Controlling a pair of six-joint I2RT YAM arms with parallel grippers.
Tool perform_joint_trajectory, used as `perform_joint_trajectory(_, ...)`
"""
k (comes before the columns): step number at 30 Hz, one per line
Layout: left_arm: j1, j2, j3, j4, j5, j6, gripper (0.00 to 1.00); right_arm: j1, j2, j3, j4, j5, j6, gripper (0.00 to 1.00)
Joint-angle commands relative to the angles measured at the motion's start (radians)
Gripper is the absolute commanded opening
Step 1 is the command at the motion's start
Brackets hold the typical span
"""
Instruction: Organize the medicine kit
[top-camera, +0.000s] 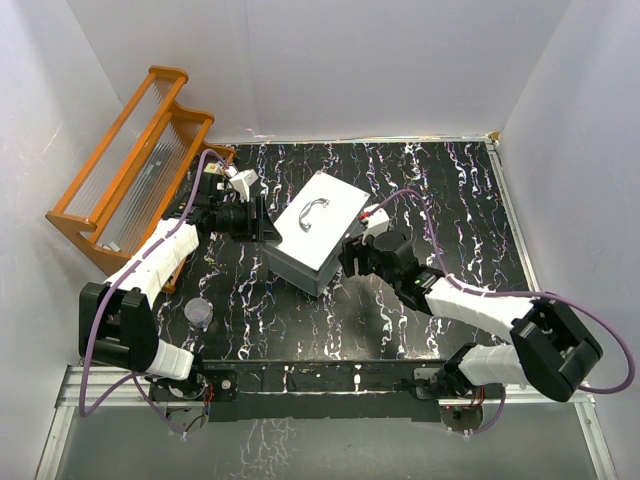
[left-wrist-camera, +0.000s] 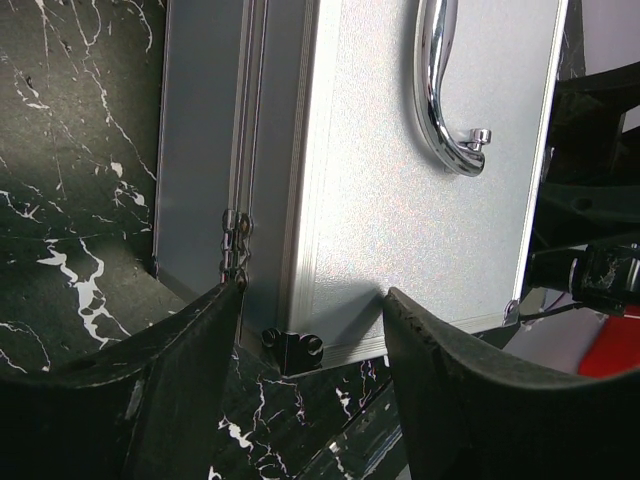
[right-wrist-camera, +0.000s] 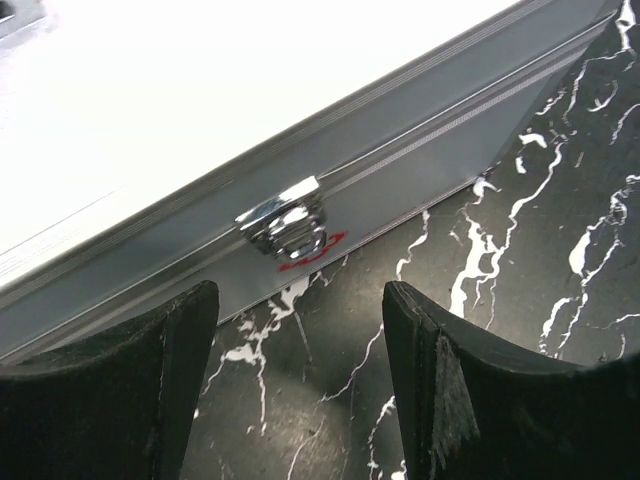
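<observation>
The shut case (top-camera: 318, 232) lay on the desk (top-camera: 450, 200). The left end effector (left-wrist-camera: 312, 330), fingers apart, straddled a case corner. The right end effector (right-wrist-camera: 300, 320), also apart, faced the case's latch (right-wrist-camera: 285, 222). Opening it probably called for a square lift, with the left bracing the case.

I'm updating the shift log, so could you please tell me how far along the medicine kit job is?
Nothing looks done yet: the case is shut, its latch apparently fastened. In hand: the right arm's jaws are open facing that latch, and the left arm's jaws are open at a case corner. Left: opening it and organizing the contents, which are hidden.
</observation>
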Motion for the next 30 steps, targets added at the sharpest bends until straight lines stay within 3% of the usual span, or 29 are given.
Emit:
perform_joint_trajectory(1,-0.003,-0.022,0.026,-0.066,-0.045,0.004,0.56,0.011,0.055,0.012,0.194,0.128,-0.025,0.65)
perform_joint_trajectory(16,-0.003,-0.004,0.042,-0.077,-0.033,-0.009,0.47,0.014,0.117,-0.034,0.288,0.312,-0.053,0.61)
perform_joint_trajectory(30,-0.004,0.002,0.038,-0.067,-0.016,-0.010,0.46,0.013,0.111,-0.059,0.330,0.320,-0.137,0.59)
